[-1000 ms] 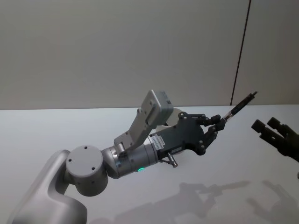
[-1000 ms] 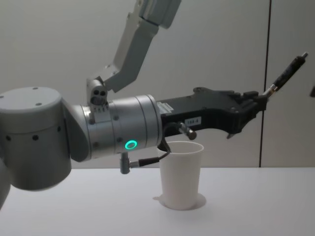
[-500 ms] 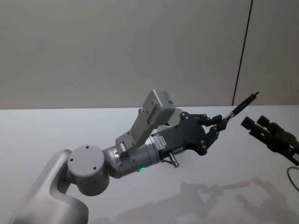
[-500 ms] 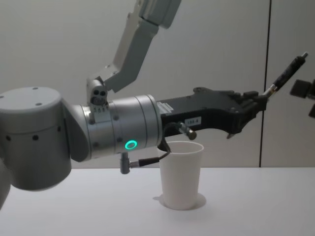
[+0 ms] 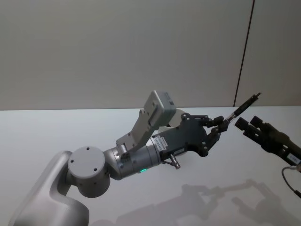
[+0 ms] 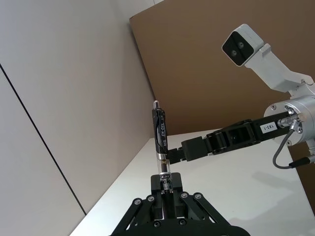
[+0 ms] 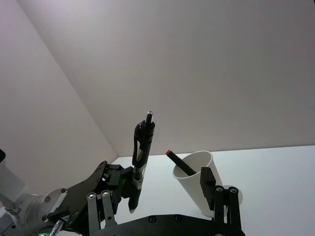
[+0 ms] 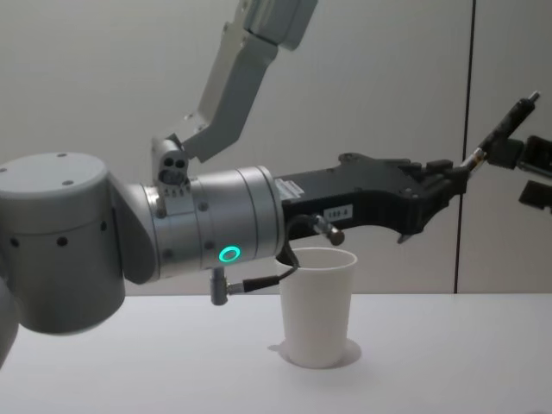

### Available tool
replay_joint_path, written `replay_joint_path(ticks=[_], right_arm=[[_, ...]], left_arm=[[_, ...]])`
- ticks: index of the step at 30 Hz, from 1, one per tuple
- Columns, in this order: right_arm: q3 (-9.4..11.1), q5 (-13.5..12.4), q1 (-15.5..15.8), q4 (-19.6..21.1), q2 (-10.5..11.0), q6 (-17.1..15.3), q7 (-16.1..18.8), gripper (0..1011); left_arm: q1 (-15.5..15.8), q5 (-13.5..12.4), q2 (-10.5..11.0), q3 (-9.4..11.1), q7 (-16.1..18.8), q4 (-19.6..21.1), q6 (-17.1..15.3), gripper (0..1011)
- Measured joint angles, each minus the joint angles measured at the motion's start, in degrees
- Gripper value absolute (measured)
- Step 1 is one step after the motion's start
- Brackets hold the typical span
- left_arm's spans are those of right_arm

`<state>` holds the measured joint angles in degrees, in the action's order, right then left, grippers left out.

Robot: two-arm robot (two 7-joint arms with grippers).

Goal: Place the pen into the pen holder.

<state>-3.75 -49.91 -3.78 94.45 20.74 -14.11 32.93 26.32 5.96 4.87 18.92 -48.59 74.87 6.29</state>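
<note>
A: What is the left gripper [image 5: 221,123] doing?
B: Its fingers pinch the tip end of one black pen [image 5: 244,104]. The pen points up and away, high over the table [image 8: 448,354].
A: And the right gripper [image 5: 247,125]?
B: Its fingers are spread wide and hold nothing. They are just beside that pen.
A: How many pens?
B: Two. The second pen [image 7: 179,164] leans inside the one white pen holder [image 8: 317,306], lower down on the table

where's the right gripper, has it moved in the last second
Yes: in the head view the right gripper has come left toward the wall seam and the left gripper's pen.
</note>
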Motion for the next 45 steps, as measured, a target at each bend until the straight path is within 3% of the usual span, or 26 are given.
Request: replay_joint_path(ticks=[31, 45], right_arm=[[-1.7, -3.5, -2.1, -1.2, -0.6, 1.5, 0.4, 1001], [-2.3, -3.7, -2.5, -1.2, -0.4, 1.5, 0.1, 1001]], left_arm=[[0.0, 0.0, 0.0, 0.0, 0.0, 0.0, 0.0, 130], [0.0, 0.0, 0.0, 0.0, 0.0, 0.0, 0.0, 130]])
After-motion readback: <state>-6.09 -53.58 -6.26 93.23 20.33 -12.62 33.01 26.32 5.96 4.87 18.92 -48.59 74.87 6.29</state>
